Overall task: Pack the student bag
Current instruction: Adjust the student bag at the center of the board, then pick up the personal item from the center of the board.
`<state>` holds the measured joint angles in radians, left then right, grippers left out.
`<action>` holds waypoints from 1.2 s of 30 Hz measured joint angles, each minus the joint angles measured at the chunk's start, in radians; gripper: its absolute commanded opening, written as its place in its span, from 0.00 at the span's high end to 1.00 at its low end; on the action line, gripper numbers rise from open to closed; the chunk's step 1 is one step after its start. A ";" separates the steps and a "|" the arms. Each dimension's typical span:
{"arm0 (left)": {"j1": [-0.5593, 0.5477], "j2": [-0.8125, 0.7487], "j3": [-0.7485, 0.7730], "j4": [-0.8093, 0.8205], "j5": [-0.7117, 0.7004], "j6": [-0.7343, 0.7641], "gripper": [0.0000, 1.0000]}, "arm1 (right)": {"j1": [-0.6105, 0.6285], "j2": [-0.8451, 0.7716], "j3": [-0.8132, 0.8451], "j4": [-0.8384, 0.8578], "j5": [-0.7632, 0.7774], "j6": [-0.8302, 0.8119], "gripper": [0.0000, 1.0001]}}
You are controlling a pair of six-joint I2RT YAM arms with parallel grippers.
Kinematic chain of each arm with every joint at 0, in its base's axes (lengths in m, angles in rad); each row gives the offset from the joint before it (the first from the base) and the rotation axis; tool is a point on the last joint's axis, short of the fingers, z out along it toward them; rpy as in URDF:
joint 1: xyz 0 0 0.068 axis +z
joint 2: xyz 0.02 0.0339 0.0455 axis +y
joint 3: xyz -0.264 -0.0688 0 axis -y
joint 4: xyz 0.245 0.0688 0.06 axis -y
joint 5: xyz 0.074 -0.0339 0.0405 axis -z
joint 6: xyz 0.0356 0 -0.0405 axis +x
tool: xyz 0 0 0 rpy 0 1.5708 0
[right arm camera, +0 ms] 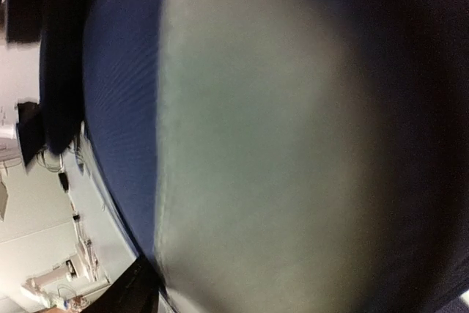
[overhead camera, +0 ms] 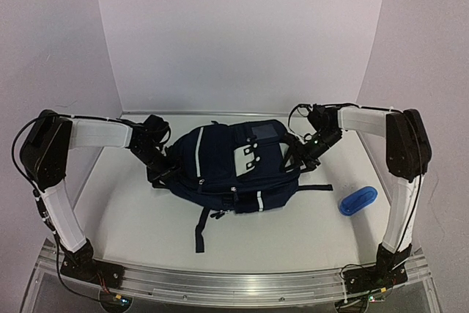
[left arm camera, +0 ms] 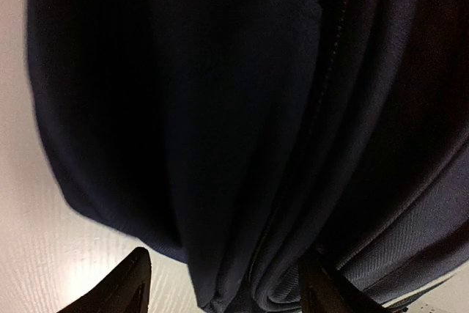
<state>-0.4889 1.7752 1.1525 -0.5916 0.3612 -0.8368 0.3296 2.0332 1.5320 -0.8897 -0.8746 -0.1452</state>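
Centrally placed on table [overhead camera: 124,218]: student bag [overhead camera: 220,170], navy, white stripes, white patch uppermost. Left gripper [overhead camera: 160,166] set against bag at 9 o'clock; fingers [left arm camera: 124,287] spread, fabric fold lodged between, not clamped. Right gripper [overhead camera: 302,153] pressed to bag at 3 o'clock; jaw state cannot be told, view blurred. Blue pouch [overhead camera: 357,200] noted at bag's 4 o'clock, apart.

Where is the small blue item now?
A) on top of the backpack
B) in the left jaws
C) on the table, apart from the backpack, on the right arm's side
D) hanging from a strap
C: the small blue item lies on the table, clear of the student bag, toward the right arm.
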 measured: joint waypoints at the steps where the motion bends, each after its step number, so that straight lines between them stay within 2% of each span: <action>1: -0.008 0.027 0.020 0.006 0.007 -0.001 0.46 | -0.005 0.025 0.035 0.003 0.007 0.010 0.47; 4: -0.016 0.084 0.087 0.010 0.028 -0.003 0.50 | -0.033 0.094 0.141 0.018 0.020 0.037 0.45; 8: -0.016 0.140 0.178 0.020 0.025 -0.005 0.48 | -0.061 0.132 0.229 0.056 0.062 0.059 0.27; 10: -0.016 0.152 0.199 0.032 0.030 -0.005 0.40 | -0.075 0.134 0.242 0.061 0.071 0.060 0.19; 12: -0.021 0.157 0.212 0.041 0.038 -0.001 0.27 | -0.102 0.135 0.264 0.063 0.082 0.056 0.11; 15: -0.033 0.158 0.216 0.050 0.052 -0.005 0.11 | -0.158 0.127 0.280 0.048 0.109 -0.024 0.05; 17: -0.040 0.157 0.216 0.051 0.059 -0.001 0.02 | -0.210 0.109 0.279 0.007 0.146 -0.116 0.03; 18: -0.043 0.157 0.217 0.051 0.061 0.003 0.01 | -0.236 0.095 0.277 -0.021 0.167 -0.171 0.02; 25: -0.056 0.154 0.266 -0.005 0.066 0.048 0.00 | -0.391 -0.120 0.124 -0.203 0.314 -0.642 0.02; 31: -0.063 0.150 0.311 -0.030 0.066 0.071 0.00 | -0.443 -0.310 -0.103 -0.318 0.464 -1.097 0.02; 36: -0.069 0.150 0.334 -0.061 0.067 0.082 0.00 | -0.464 -0.380 -0.218 -0.346 0.559 -1.394 0.02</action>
<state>-0.5580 1.9255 1.4862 -0.6530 0.4282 -0.7551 -0.1347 1.6535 1.3136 -1.2355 -0.3158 -1.5388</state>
